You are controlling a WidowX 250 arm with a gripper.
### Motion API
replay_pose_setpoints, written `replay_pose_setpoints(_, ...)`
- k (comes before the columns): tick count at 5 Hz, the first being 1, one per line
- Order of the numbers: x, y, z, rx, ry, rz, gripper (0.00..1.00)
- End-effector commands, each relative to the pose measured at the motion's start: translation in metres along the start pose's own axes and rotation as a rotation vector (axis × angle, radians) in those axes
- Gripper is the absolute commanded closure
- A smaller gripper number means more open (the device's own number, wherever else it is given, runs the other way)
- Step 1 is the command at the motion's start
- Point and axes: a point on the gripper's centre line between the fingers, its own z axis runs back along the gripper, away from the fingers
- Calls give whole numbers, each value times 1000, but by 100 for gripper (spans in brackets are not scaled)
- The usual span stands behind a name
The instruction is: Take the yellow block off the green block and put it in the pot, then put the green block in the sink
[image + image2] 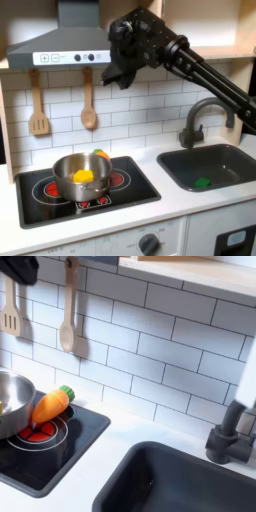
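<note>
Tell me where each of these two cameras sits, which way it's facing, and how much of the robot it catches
First exterior view: in front of the toy kitchen, looking at the backsplash; the arm and gripper hang high, the pot holds the yellow block, the green block lies in the sink.
Second exterior view: closer and lower, angled across the stove; the gripper barely shows at the top corner.
Shared: pot, sink, faucet, wooden utensils.

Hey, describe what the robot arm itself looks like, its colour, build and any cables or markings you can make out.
In the first exterior view the arm is black throughout, built of long, parallel tubular rods with rounded joints, ending in a bulkier black gripper head. The surfaces look matte, with faint lighter highlights along the edges. The picture is too blurred to tell any cables, labels or markings.
</note>
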Motion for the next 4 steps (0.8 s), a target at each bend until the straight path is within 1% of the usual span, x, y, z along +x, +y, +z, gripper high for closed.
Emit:
replay_pose_setpoints(1, -49, 2, -28, 62, 258, -88, 100)
replay_pose_setpoints(2, -64, 4, -34, 104, 317, -128, 100)
replay_pose_setpoints(3, -90, 3, -47, 122, 401, -179, 100)
replay_pose_setpoints(4, -106, 3, -53, 126, 450, -192, 100)
